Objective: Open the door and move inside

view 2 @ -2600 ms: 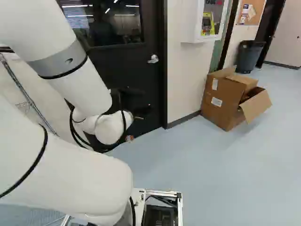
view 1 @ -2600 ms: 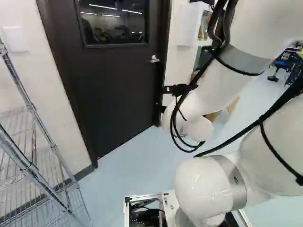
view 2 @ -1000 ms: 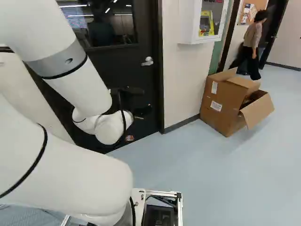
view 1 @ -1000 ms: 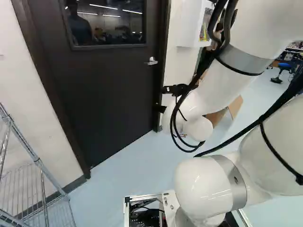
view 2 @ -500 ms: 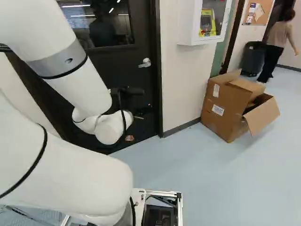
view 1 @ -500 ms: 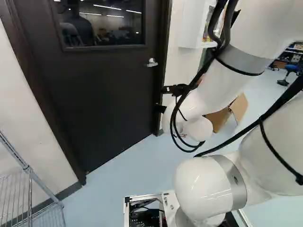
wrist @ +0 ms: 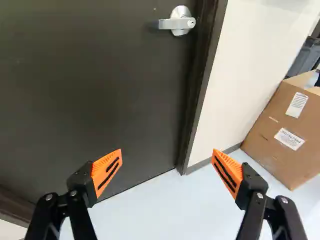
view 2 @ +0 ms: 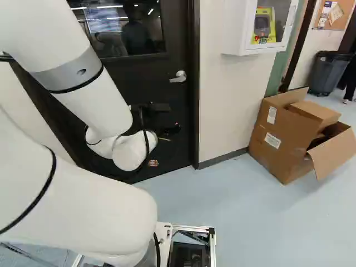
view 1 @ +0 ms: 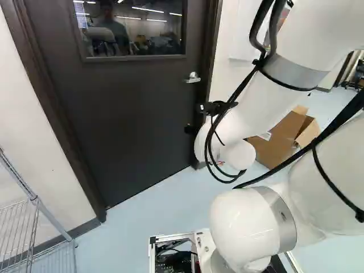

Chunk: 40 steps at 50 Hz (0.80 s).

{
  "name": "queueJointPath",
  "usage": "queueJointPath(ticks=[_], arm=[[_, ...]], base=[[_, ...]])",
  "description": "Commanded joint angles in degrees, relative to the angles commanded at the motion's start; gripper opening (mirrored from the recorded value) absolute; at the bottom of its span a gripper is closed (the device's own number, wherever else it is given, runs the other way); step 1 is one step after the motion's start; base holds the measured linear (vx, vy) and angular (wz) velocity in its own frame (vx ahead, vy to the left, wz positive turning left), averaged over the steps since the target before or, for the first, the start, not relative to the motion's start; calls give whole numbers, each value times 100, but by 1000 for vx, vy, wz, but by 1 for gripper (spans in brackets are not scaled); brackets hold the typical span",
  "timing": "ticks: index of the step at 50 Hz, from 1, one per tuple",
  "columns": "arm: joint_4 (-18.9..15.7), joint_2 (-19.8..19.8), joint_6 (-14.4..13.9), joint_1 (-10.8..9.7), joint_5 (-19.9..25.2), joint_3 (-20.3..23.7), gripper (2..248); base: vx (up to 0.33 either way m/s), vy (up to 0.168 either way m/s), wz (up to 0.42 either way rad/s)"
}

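A silver wire shelving rack (view 1: pixel 34 199) is standing to the left of the dark brown, windowed door (view 1: pixel 125 114), which is sitting shut in its frame; ahead of it, the black two-fingered gripper with orange pads (view 2: pixel 165 143) is holding its jaws spread wide with nothing between them, lower than the silver metal lever handle (view 2: pixel 178 77) on the door's right side. Right of the door, a white wall cabinet (view 2: pixel 236 39) is hanging, a brown, open-flapped cardboard box (view 2: pixel 283 139) is resting on the floor, and a dark grey plastic bin (view 2: pixel 328 72) is standing farther right.
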Motion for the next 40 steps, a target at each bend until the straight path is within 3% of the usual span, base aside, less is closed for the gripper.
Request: queueJointPath(ticks=[23,40], arm=[[0,0,0,0,0,0,247],[0,0,0,0,0,0,247]], base=[[146,-51,227],[137,-76,12]])
